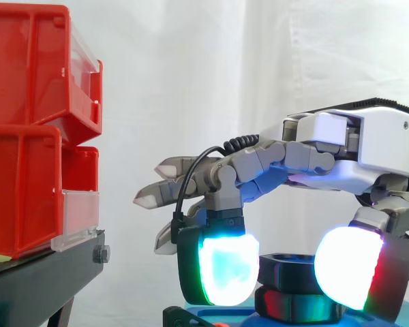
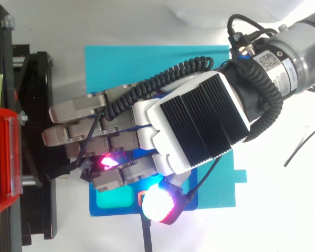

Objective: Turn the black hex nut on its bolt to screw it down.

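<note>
The black hex nut [image 1: 288, 268] sits on its bolt above a second dark ring [image 1: 296, 304], on a blue base [image 1: 211, 317]. My hand [image 1: 368, 146] hovers over it, palm down. One finger curls down so its glowing cyan-green pad [image 1: 225, 269] meets the nut's left side. The thumb's white-red pad [image 1: 347, 266] presses the right side. The nut is pinched between them. The other fingers [image 1: 170, 184] point straight left. In the top view my hand [image 2: 194, 126] covers the nut over the blue base [image 2: 147, 63].
Stacked red bins [image 1: 34, 129] stand on a black stand [image 1: 48, 272] at the left, close to the outstretched fingertips. From above, the bins [image 2: 2, 157] and the stand [image 2: 37, 131] lie along the left edge. White tabletop [image 2: 283, 210] lies right of the base.
</note>
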